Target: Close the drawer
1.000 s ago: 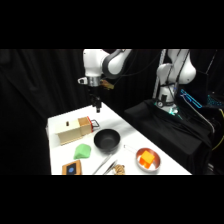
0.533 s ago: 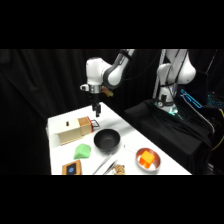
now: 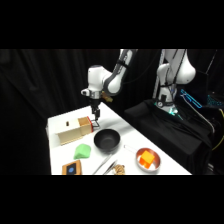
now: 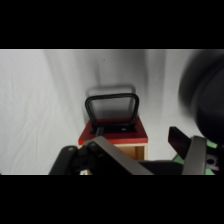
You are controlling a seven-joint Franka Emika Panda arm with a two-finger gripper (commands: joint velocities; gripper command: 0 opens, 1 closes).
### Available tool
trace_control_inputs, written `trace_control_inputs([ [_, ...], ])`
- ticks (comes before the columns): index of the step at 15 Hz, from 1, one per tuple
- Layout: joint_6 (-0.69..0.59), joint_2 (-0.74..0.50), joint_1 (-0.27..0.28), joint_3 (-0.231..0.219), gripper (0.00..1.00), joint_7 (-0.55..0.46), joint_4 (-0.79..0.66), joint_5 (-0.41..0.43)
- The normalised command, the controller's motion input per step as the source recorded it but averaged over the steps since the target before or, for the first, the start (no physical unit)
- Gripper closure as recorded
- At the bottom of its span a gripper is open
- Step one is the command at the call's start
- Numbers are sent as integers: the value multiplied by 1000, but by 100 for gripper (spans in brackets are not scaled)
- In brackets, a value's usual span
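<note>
The room was dark — only the white table (image 3: 145, 145) was brightly lit. Both views were soft; a blurred black bowl (image 4: 205, 97) loomed close.

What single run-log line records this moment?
task: close drawer | gripper: at red front panel, above handle | drawer: not fully shut | black bowl: beside

Light-wood drawer (image 4: 116, 136), seemingly matt red front

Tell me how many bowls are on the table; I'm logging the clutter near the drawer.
2: a black bowl right beside the wooden box holding the drawer, and a bowl with orange contents near the table's front edge. None seem hidden.
</note>
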Motion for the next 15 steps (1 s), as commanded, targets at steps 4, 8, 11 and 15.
trace_control_inputs([
  [4,308,108,-130,138,0,-37,2,111],
  [8,296,134,-131,144,0,-23,26,97],
  [11,274,172,-129,152,0,0,62,85],
  [15,260,218,-130,157,0,20,117,73],
])
